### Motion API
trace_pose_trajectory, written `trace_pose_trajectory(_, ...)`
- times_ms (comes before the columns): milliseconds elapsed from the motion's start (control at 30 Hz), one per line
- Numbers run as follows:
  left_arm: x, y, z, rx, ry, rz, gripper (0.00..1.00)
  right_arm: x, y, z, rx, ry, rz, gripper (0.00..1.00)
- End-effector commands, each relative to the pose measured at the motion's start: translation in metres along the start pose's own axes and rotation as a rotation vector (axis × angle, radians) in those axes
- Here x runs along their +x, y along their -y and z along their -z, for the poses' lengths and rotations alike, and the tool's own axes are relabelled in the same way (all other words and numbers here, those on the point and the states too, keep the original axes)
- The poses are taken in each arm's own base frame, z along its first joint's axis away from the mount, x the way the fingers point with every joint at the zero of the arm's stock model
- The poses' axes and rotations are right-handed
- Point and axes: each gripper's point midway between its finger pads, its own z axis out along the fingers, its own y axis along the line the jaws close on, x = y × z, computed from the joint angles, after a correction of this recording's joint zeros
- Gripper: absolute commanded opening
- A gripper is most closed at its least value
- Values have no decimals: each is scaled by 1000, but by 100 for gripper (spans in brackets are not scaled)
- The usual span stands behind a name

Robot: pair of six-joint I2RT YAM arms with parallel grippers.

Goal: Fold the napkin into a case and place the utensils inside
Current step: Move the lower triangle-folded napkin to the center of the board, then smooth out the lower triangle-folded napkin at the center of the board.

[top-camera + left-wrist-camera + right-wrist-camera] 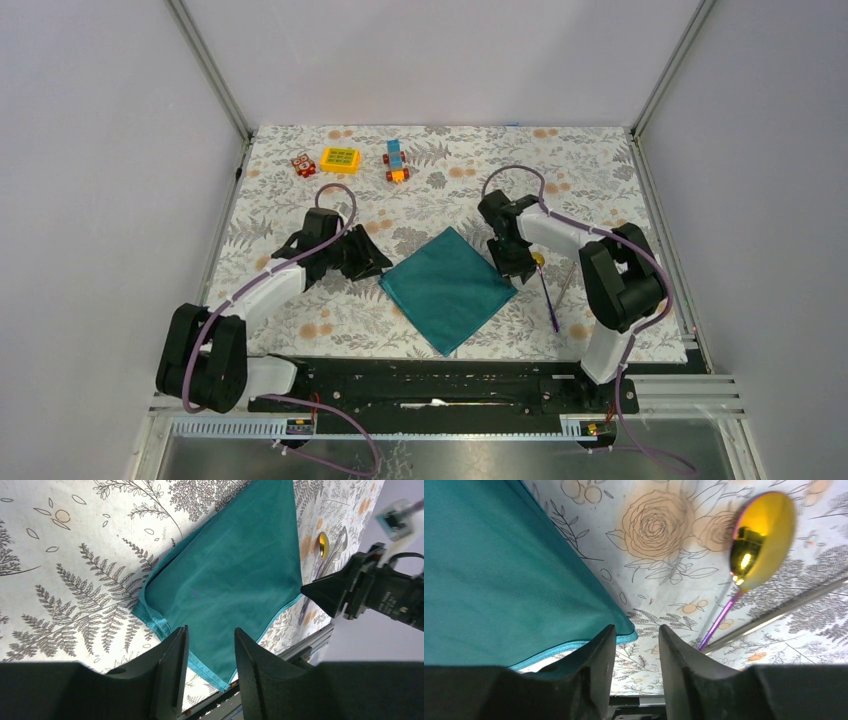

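Observation:
The dark teal napkin [448, 288] lies flat on the floral tablecloth as a folded diamond, with doubled hems showing at its left corner [150, 617]. My left gripper [372, 262] hovers open at that left corner, nothing between its fingers [175, 655]. My right gripper [515, 268] is open just off the napkin's right corner [626, 632], its jaws empty. The utensils lie just to the right: a spoon with a golden bowl [761, 540] and purple handle [548, 300], and a slim silvery piece [566, 285] crossing beside it.
Toy blocks stand along the back: a red one [304, 165], a yellow one [340, 159] and a blue-and-orange one [396, 160]. The black base rail [440, 380] runs along the near edge, close to the napkin's bottom corner. Walls close in both sides.

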Motion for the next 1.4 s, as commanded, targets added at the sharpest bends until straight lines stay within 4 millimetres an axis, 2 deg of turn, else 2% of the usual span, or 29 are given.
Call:
trace_pose_trajectory(0, -1, 9, -8, 75, -10, -26, 41, -27, 7, 47, 27, 145, -15, 49)
trace_pose_trajectory(133, -2, 12, -10, 80, -17, -44, 38, -38, -16, 63, -56, 197, -9, 60)
trace_pose_trajectory(267, -1, 20, -15, 88, -53, -69, 37, -62, -43, 77, -194, 278, -31, 71)
trace_pose_trajectory(400, 5, 21, -25, 79, -75, -86, 37, -102, -71, 101, -342, 391, -59, 80)
trace_pose_trajectory(467, 8, 21, -31, 85, -89, -84, 36, -122, -94, 110, -460, 441, -65, 80)
trace_pose_trajectory(533, 8, 19, -37, 78, -103, -78, 32, -144, -121, 117, -610, 488, -77, 77)
trace_pose_trajectory(600, 8, 15, -40, 66, -106, -79, 29, -162, -143, 119, -740, 506, -92, 64)
trace_pose_trajectory(667, 6, 10, -41, 45, -95, -82, 28, -178, -155, 115, -829, 518, -122, 52)
trace_pose_trajectory(700, 6, 6, -41, 28, -86, -90, 27, -184, -159, 113, -874, 517, -130, 49)
trace_pose_trajectory(833, 8, -9, -42, -21, -85, -101, 26, -200, -165, 95, -1009, 480, -153, 45)
trace_pose_trajectory(1067, 16, -40, -52, -84, -95, -87, 23, -201, -144, 51, -1139, 437, -198, 44)
trace_pose_trajectory(1233, 23, -63, -54, -145, -90, -76, 21, -197, -141, 9, -1132, 365, -210, 43)
trace_pose_trajectory(1300, 27, -71, -55, -164, -95, -70, 21, -198, -139, 3, -1101, 354, -204, 44)
trace_pose_trajectory(1367, 32, -76, -55, -176, -103, -63, 20, -198, -136, 5, -1063, 345, -192, 45)
